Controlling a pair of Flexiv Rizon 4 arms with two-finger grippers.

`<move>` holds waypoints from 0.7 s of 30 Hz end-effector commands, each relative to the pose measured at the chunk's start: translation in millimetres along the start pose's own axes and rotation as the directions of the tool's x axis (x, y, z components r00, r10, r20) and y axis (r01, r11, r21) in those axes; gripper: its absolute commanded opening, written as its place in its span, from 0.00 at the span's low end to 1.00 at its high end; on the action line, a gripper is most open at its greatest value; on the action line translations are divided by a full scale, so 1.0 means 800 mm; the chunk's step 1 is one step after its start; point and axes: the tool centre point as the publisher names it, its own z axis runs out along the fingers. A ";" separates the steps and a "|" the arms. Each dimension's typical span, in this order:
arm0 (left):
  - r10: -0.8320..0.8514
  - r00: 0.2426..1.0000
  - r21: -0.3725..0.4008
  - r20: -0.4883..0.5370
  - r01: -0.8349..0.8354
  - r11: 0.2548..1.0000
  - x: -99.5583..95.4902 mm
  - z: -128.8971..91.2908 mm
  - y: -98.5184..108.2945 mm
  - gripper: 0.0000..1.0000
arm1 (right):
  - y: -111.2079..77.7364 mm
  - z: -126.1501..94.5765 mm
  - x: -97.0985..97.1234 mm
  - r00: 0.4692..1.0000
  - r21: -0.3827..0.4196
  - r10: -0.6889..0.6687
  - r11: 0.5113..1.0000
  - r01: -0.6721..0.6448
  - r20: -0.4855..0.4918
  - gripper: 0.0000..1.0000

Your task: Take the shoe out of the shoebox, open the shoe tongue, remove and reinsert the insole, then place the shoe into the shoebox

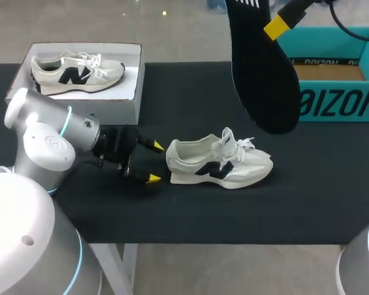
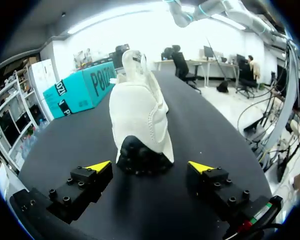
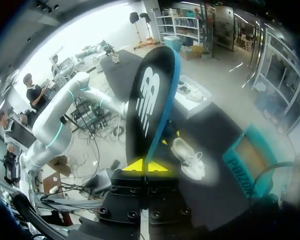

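A cream shoe [image 1: 220,161] stands on its sole mid-table, toe to the right. The left gripper [image 1: 154,163] sits just left of its heel, fingers spread wide (touching nothing). The right gripper [image 1: 277,26], pinched tight on one end of a dark insole [image 1: 261,67], holds it up above the table's far right. A teal shoebox [image 1: 338,101] stands open at far right. A white box [image 1: 111,107] at far left holds a second shoe [image 1: 77,69].
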 end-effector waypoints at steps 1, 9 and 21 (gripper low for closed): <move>-0.007 1.000 -0.231 -0.008 0.005 0.973 0.006 -0.047 -0.025 1.00 | 0.002 0.000 -0.001 1.000 0.004 0.002 1.000 -0.002 0.000 0.00; -0.037 0.997 -0.431 -0.071 0.002 0.902 0.003 -0.069 -0.049 1.00 | 0.002 0.000 -0.001 1.000 0.004 0.002 1.000 -0.002 0.000 0.00; 0.005 0.988 -0.547 -0.156 -0.090 0.832 -0.001 -0.067 -0.071 1.00 | 0.002 0.000 -0.001 1.000 0.004 0.002 1.000 -0.002 0.000 0.00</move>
